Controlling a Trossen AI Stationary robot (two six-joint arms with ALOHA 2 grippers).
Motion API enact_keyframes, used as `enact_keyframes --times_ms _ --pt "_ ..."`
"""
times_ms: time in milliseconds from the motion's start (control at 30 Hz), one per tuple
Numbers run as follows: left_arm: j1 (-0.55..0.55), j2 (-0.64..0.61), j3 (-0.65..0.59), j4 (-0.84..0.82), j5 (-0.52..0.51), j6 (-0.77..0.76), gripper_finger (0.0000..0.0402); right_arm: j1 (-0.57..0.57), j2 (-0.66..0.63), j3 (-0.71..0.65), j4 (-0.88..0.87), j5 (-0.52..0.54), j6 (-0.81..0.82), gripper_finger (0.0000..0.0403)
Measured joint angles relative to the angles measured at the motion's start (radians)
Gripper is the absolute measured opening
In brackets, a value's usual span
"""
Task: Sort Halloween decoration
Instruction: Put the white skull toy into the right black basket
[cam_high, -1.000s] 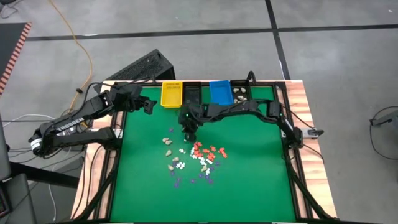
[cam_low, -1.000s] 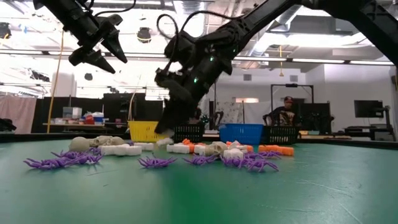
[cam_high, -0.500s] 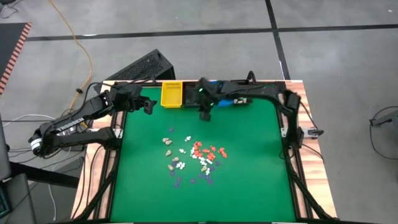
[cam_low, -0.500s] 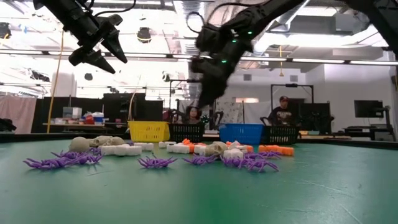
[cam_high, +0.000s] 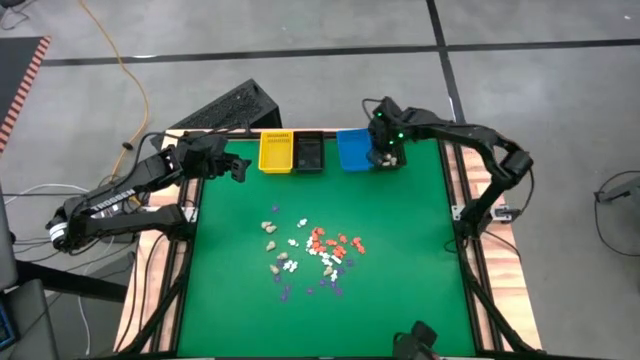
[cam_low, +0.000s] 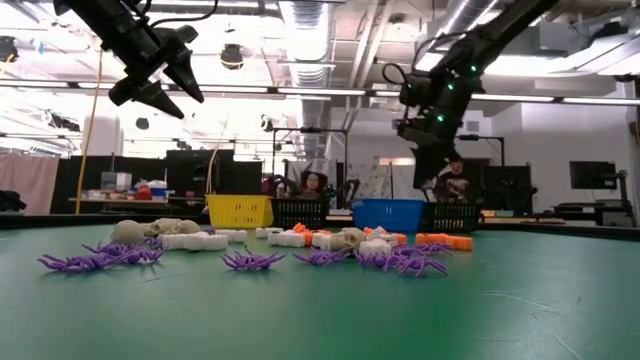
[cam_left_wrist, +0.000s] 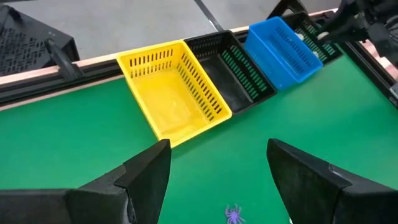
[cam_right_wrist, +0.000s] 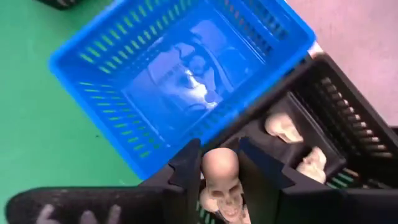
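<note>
The Halloween decoration, a pile of tiny white, cream, orange and purple pieces (cam_high: 312, 255) (cam_low: 300, 243), lies on the green mat mid-table. My right gripper (cam_high: 386, 158) (cam_low: 428, 178) hangs over the far-right black bin (cam_right_wrist: 339, 118), right beside the blue bin (cam_right_wrist: 186, 74), opening to let go of a cream skull (cam_right_wrist: 219, 177). Several more skulls (cam_right_wrist: 283, 127) lie in that black bin. My left gripper (cam_high: 238, 168) (cam_left_wrist: 217, 168) hovers open at the far left, near the yellow bin (cam_left_wrist: 174, 93), with nothing between its fingers. My right gripper still has the cream skull between its two fingers. The fingers slant steeply down from above. The skull is lifted clear, over the black bin's edge next to the blue bin.
Yellow (cam_high: 276, 151), black (cam_high: 309, 152) and blue (cam_high: 352, 148) bins stand in a row along the far edge. A single purple spider (cam_left_wrist: 234, 213) lies below my left gripper. Wooden rails (cam_high: 495, 200) border the mat. A person sits in the room beyond.
My right gripper has risen from the pile at mid-table and swung fast toward the far right, past the black and blue bins, ending over the far-right black bin; its wrist has rolled on the way. The pile has stayed put.
</note>
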Motion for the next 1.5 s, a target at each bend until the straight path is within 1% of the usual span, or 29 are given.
enact_keyframes --times_ms 100,233,333,400,467,533,567,633,733,867,933,1033,1267,1367,1500 --pt "0.0 0.0 0.0 0.0 0.001 -0.013 0.0256 -0.02 0.003 -0.003 0.006 0.026 0.001 0.0162" --pt "0.0 0.0 0.0 -0.001 0.001 -0.02 0.0256 -0.028 0.002 -0.003 0.014 0.025 0.0 0.0212" --pt "0.0 0.0 0.0 -0.005 0.001 -0.007 0.0256 -0.028 -0.007 -0.001 0.012 0.022 -0.008 0.0235" --pt "0.0 0.0 0.0 -0.013 0.008 0.009 0.0256 -0.02 -0.01 0.005 0.017 -0.027 0.008 0.0241" --pt "0.0 0.0 0.0 -0.018 0.016 0.022 0.0256 0.006 -0.011 0.008 0.084 -0.135 0.062 0.0242" --pt "0.0 0.0 0.0 -0.018 0.016 0.029 0.0256 0.061 -0.011 0.009 0.186 -0.238 0.123 0.0242" --pt "0.0 0.0 0.0 -0.018 0.016 0.031 0.0256 0.101 -0.009 0.01 0.24 -0.258 0.149 0.0241" --pt "0.0 0.0 0.0 -0.018 0.016 0.03 0.0256 0.187 0.009 0.01 0.37 -0.26 0.193 0.024" --pt "0.0 0.0 0.0 -0.018 0.016 0.03 0.0256 0.319 0.053 0.01 0.556 -0.231 0.238 0.024" --pt "0.0 0.0 0.0 -0.018 0.016 0.029 0.0256 0.481 0.145 0.019 0.765 -0.126 0.237 0.024" --pt "0.0 0.0 0.0 -0.019 0.016 0.029 0.0256 0.541 0.2 0.05 0.814 -0.099 0.22 0.024" --pt "0.0 0.0 0.0 -0.019 0.016 0.029 0.0256 0.6 0.284 0.13 0.825 -0.099 0.18 0.024" --pt "0.0 0.0 0.0 -0.021 0.016 0.031 0.0256 0.679 0.491 0.361 0.816 -0.105 0.067 0.024" --pt "0.0 0.0 0.0 -0.028 0.017 0.031 0.0256 0.696 0.568 0.478 0.785 -0.109 0.046 0.024" --pt "0.0 0.0 0.0 -0.041 0.017 0.03 0.0256 0.711 0.666 0.605 0.686 -0.11 0.044 0.024"
